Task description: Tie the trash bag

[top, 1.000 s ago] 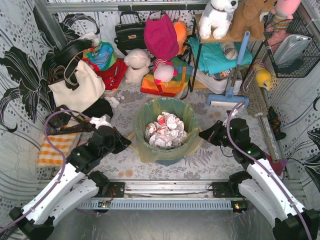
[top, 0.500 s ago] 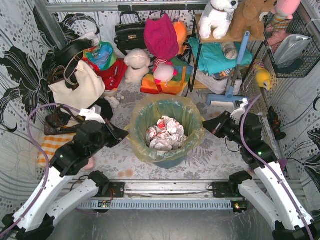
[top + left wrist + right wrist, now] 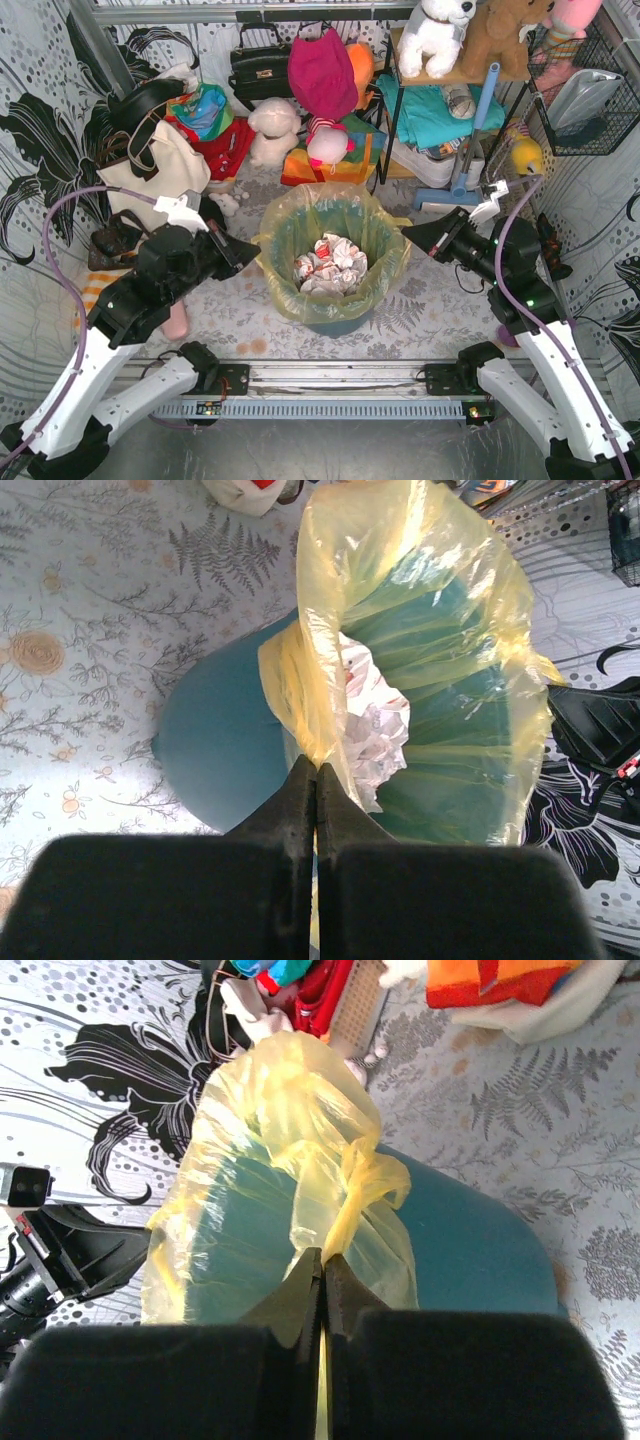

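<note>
The trash bag [image 3: 385,262], thin yellow-green plastic, lines the round teal bin [image 3: 333,322] and rises above its rim, with crumpled white paper [image 3: 328,266] inside. My left gripper [image 3: 250,256] is shut on the bag's left edge. In the left wrist view the gripper [image 3: 316,770] pinches the yellow film of the bag [image 3: 440,540] beside the bin [image 3: 215,740]. My right gripper [image 3: 410,234] is shut on the bag's right edge. The right wrist view shows that gripper [image 3: 324,1255] clamped on a bunched yellow strand of the bag [image 3: 290,1110] above the bin [image 3: 480,1250].
A cream tote bag with black straps [image 3: 152,165] stands at the left. Soft toys, a black handbag [image 3: 258,66] and folded cloths crowd the back. A shelf frame [image 3: 392,110] and a blue mop [image 3: 470,140] are at the back right. An orange striped cloth [image 3: 90,300] lies on the left.
Both arms have risen, lifting the bag's edges up off the bin rim. The bag mouth now stands taller and wider.
</note>
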{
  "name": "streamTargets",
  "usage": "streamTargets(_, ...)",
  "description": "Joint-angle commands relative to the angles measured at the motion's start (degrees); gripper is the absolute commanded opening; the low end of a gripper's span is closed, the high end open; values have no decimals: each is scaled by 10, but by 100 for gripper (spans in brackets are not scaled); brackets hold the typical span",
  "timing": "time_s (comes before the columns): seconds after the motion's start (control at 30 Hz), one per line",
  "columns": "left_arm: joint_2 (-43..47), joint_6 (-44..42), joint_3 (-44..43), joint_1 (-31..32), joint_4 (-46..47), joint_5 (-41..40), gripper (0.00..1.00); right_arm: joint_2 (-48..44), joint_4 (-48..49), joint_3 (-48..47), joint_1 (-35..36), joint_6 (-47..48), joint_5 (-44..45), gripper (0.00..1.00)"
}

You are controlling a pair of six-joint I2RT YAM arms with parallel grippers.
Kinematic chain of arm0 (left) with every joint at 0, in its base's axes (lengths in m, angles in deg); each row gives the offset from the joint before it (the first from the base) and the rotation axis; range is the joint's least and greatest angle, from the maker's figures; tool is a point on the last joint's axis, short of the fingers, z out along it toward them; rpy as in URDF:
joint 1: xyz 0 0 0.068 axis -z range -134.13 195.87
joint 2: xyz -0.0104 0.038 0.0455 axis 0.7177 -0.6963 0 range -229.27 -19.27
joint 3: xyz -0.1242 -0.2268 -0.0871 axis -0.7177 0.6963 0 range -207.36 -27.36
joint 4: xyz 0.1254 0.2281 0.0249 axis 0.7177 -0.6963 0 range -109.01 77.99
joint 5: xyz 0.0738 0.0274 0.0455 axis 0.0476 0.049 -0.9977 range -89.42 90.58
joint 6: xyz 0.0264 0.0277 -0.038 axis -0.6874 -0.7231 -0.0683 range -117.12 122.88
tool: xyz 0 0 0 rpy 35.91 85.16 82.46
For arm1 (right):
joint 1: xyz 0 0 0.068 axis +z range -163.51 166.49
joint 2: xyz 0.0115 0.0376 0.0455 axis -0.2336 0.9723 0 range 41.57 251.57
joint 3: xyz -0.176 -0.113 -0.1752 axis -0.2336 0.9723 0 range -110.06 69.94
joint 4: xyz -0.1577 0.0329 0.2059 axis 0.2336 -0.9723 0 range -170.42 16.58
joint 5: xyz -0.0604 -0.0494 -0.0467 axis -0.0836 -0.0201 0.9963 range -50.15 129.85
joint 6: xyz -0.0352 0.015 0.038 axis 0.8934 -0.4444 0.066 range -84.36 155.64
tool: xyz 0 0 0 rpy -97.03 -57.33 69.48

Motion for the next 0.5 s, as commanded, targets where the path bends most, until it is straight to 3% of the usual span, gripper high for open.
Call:
streamTargets(0.0,-24,-36,-44,-2,47,14,0,8,40,-34,0,4,-14,0)
streamTargets(0.3,-110,-104,-126,-2,89,32,0,54,99,-76,0,0,-48,0)
streamTargets(0.47,-140,-111,-119,-2,119,63,0,87,118,-89,0,-4,-82,0)
